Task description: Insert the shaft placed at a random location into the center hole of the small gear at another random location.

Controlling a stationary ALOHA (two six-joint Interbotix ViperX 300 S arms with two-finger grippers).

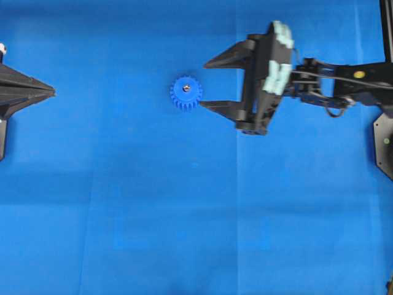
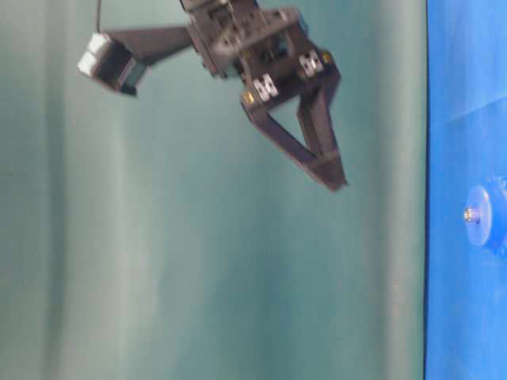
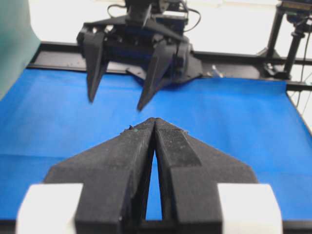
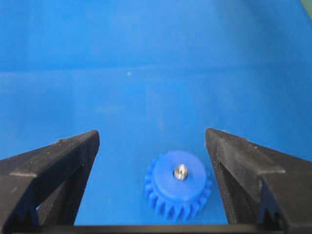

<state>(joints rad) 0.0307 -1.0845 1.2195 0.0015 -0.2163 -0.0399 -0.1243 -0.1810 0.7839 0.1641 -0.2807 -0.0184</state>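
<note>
While seated in small gear (image 4: 178, 190), shaft (image 4: 181, 171) stands upright.

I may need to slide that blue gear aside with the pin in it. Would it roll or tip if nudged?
Probably neither: the small gear lies flat on the blue mat, so it should slide. It looks like rigid, light plastic. The shaft barely protrudes from the hub, so it likely stays seated.

Overhead, table-level, two wrist views.
</note>
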